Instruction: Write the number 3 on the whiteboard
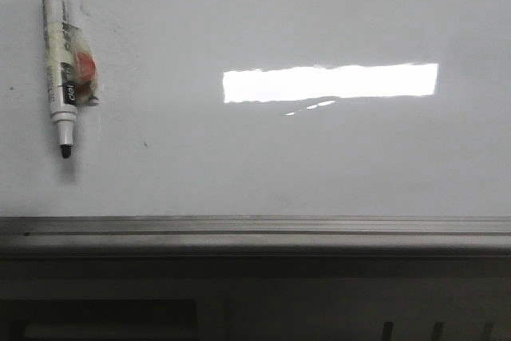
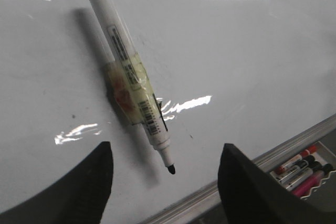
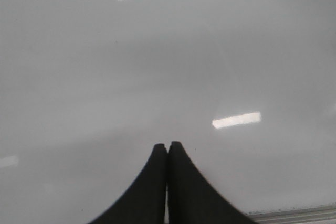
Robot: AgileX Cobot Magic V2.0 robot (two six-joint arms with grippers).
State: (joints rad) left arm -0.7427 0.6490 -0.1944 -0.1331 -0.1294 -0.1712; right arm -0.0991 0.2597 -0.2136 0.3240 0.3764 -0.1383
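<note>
The whiteboard [image 1: 319, 165] fills the front view, glossy white with a bright light reflection and a silver edge strip along its near side. No number 3 shows on it. A white marker pen [image 1: 62, 61] with a black tip lies uncapped at the board's far left, wrapped in yellowish tape. In the left wrist view the marker [image 2: 131, 77] lies on the board [image 2: 252, 66] and my left gripper [image 2: 167, 153] hovers open over its tip end, fingers [image 2: 89, 182] apart on either side. My right gripper [image 3: 168, 144] is shut on nothing above bare board [image 3: 157, 66].
A tray with several coloured markers [image 2: 302, 171] sits beyond the board's metal edge [image 2: 283, 150] in the left wrist view. The board's edge strip [image 1: 255, 225] runs across the front view, with a dark ledge below it.
</note>
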